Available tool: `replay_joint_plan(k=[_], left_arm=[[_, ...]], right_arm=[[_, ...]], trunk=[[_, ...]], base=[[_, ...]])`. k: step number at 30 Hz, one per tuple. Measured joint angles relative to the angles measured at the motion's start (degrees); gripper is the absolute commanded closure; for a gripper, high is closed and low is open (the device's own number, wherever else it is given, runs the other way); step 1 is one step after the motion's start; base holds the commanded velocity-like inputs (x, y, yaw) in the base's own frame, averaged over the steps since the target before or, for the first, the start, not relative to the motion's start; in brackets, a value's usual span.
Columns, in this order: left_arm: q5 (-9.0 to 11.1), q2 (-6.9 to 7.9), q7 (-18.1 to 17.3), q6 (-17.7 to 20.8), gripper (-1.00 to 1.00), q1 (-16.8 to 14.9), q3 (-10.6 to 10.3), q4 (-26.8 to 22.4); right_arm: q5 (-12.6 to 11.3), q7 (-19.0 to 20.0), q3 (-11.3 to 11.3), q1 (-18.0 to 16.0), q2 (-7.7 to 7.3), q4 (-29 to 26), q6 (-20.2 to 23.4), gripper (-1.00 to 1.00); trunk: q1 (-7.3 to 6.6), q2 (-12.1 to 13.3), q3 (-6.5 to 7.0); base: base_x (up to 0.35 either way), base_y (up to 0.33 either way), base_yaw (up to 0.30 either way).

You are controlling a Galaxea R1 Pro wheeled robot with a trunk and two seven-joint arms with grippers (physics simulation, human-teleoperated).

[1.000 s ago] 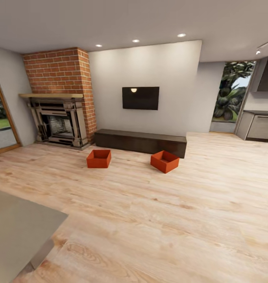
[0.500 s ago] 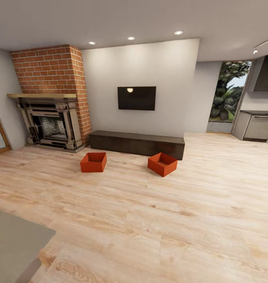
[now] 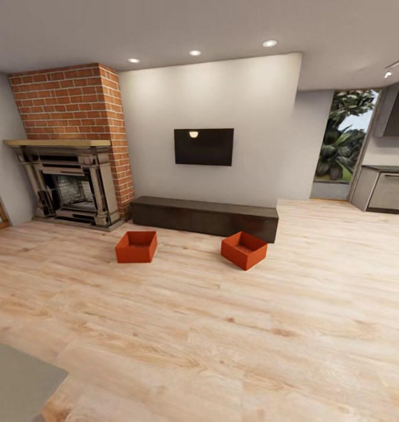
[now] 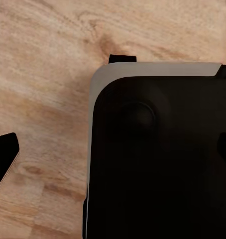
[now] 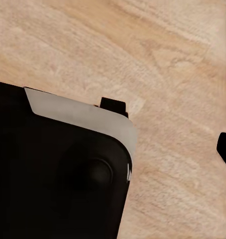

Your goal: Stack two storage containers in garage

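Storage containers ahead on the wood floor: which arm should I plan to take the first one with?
Too early to favour either. The left container sits left of centre and the right container right of centre, both far across the wood floor. Likely left arm for the left one, once closer.

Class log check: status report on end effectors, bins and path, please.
End effectors open and empty. Two orange-red open-top bins on wood plank floor, before dark low cabinet. No obstacle seen between.

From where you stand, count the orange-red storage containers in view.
2. One storage container sits on the wood floor nearer the fireplace; the other sits turned at an angle before the dark cabinet's right end. Nothing seems to hide more.
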Motion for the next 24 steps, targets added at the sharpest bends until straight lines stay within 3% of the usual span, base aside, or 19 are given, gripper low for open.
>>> replay_joint_plan(k=[24], left_arm=[[0.03,0.00,0.00,0.00,-1.00,0.00,0.00,0.00]], right_arm=[[0.00,0.00,0.00,0.00,-0.02,0.00,0.00,-1.00]], trunk=[[0.00,0.00,0.00]], base=[[0.322,0.000,0.000]])
